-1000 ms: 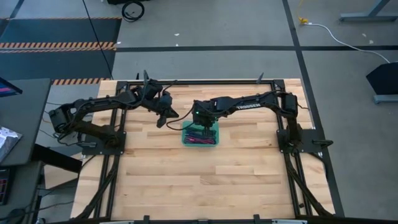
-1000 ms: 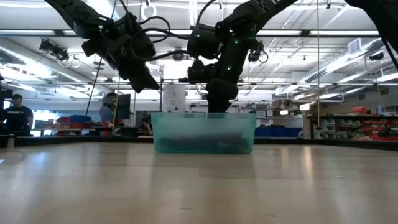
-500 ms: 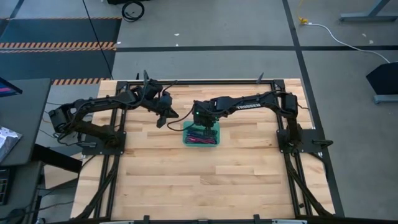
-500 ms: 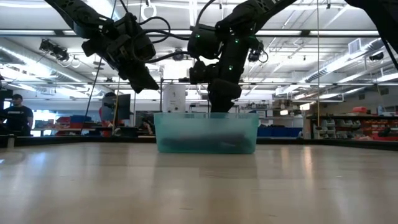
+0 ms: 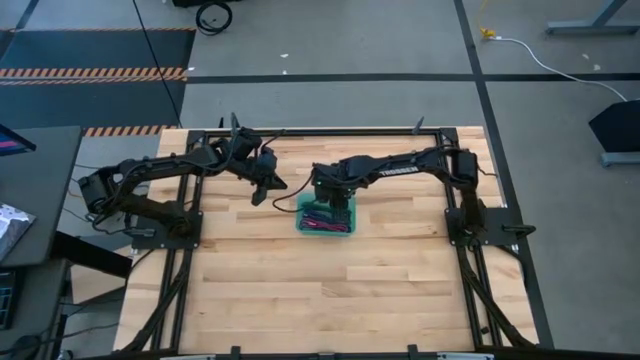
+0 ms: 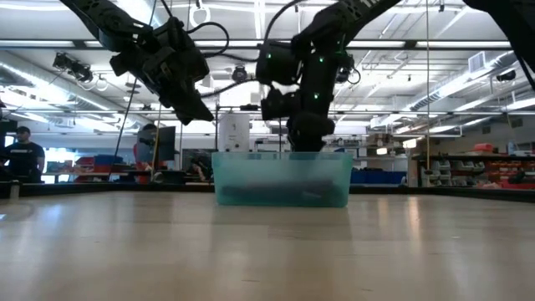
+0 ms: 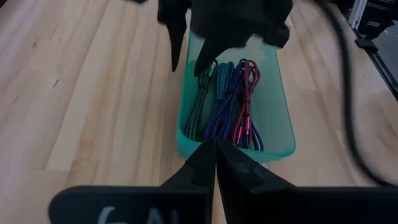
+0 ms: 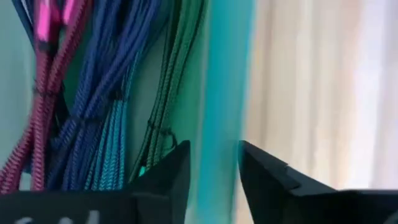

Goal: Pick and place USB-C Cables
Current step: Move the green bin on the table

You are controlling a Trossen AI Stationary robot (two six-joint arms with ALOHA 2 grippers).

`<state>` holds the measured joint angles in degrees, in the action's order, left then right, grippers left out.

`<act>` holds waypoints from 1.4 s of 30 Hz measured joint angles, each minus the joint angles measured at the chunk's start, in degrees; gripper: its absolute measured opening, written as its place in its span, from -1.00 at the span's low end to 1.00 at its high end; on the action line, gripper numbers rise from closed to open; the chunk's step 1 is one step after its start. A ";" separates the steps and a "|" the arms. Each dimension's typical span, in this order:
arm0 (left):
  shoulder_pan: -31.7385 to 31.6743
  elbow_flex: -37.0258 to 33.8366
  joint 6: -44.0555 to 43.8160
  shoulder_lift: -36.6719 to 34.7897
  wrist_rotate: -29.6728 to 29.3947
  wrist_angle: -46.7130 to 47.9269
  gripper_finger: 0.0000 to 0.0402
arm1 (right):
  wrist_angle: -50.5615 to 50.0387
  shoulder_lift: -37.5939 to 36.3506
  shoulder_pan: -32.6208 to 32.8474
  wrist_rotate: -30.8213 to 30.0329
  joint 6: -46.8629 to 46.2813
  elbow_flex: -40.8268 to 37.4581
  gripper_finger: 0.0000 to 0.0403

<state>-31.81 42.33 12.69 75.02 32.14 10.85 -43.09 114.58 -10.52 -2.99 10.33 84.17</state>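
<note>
The USB-C cables (image 7: 227, 99) are several short bundles, dark green, teal, purple-blue and magenta. They lie side by side on the floor of a teal tray (image 5: 346, 230) in mid-table. My right gripper (image 8: 214, 149) reaches down at the tray's far long wall (image 8: 221, 93). It is open, with one finger (image 7: 205, 59) inside the tray next to the dark green bundle (image 8: 171, 74) and one finger (image 7: 177, 43) outside. My left gripper (image 5: 272, 186) hangs shut above the table, left of the tray. My right gripper comes from above with the tray's far long wall (image 8: 224, 137) between its parted fingers. Whether either finger touches the wall, I cannot tell. The tray stands flat on the table.
Bare wooden tabletop (image 5: 330, 290) lies all around the tray, bounded by the black frame rails (image 5: 330, 131). Beyond the far edge the low view shows a workshop, with a person (image 6: 18, 159) at the far left.
My right gripper has gone a little toward the table's right edge. The tray has slid the same way along the table, staying flat, with the cables still inside.
</note>
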 joint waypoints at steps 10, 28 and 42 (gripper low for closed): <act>0.02 0.00 0.02 0.02 0.00 -0.04 -0.90 | -0.33 -6.67 0.09 -1.94 3.24 0.19 -0.16; 0.02 0.00 -0.04 0.04 0.00 -0.06 -0.90 | -5.76 -5.81 0.54 -6.59 4.66 -3.45 -0.18; 0.02 0.00 -0.04 0.04 0.00 -0.06 -0.90 | -5.19 -5.83 0.68 -10.83 6.64 -3.70 -0.18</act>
<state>-31.79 42.33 12.64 75.07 32.14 10.79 -48.28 108.75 -9.84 -13.83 16.98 80.46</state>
